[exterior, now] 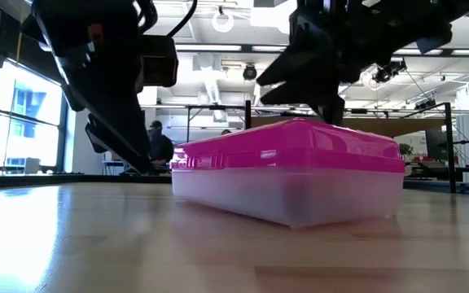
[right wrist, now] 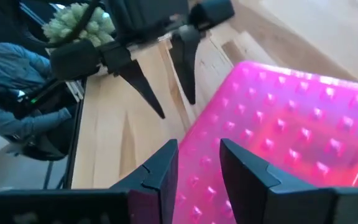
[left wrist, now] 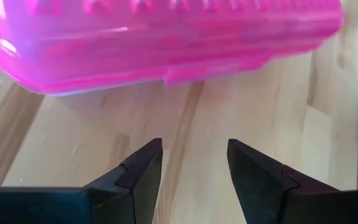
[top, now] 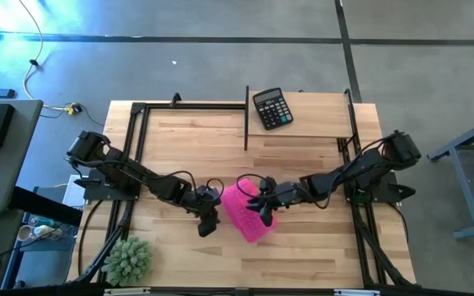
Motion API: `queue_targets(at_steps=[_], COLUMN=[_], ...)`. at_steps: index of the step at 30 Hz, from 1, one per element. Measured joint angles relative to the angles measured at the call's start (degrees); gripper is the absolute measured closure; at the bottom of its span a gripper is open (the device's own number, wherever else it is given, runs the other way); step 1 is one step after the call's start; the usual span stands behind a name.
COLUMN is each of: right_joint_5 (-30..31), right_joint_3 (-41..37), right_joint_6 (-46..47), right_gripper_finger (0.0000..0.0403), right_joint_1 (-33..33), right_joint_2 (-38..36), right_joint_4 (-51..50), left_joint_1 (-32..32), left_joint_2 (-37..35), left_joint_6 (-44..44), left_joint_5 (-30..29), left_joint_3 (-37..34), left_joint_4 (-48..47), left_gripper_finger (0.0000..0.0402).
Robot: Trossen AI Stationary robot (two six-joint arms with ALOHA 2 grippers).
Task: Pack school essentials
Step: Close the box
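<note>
A shut pencil box with a pink studded lid and a clear lower half (top: 249,215) (exterior: 291,171) lies flat on the table, between the two grippers. None of the stationery shows. My left gripper (top: 206,228) (left wrist: 194,146) is open and hovers low over the wood at the box's left long side (left wrist: 166,43), pointing at it with a gap between. My right gripper (top: 263,212) (right wrist: 197,146) is open with a narrow gap and points mostly sideways, slanting down, over the lid (right wrist: 291,143) near its left edge. In the right wrist view my left gripper (right wrist: 176,107) shows beyond the box. My right gripper comes at the box's lid (exterior: 332,122) from above, slanting in from the table's right. Its fingertips (right wrist: 166,155) stand at or a little above the lid's surface near the left edge. I cannot tell whether they touch it.
A black calculator (top: 271,108) lies at the far edge. A fuzzy green plant ball (top: 128,260) (right wrist: 79,22) sits at the near left corner. Black frame rails (top: 246,115) run along the far part and both sides. A person in a blue jacket (right wrist: 5,93) sits beyond the table's near edge.
</note>
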Motion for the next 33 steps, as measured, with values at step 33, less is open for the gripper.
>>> queue_targets(at_steps=[33], right_joint_5=[-0.54], right_joint_3=[21.51], right_joint_6=[-19.10], right_gripper_finger=[0.0295], right_joint_1=[-0.44], right_joint_2=[14.18], right_joint_4=[-29.80], left_joint_1=[9.48], left_joint_2=[-7.46], left_joint_6=[3.80], left_joint_5=[-7.53], left_joint_3=[0.02], left_joint_4=[-13.68], left_gripper_finger=[0.0229])
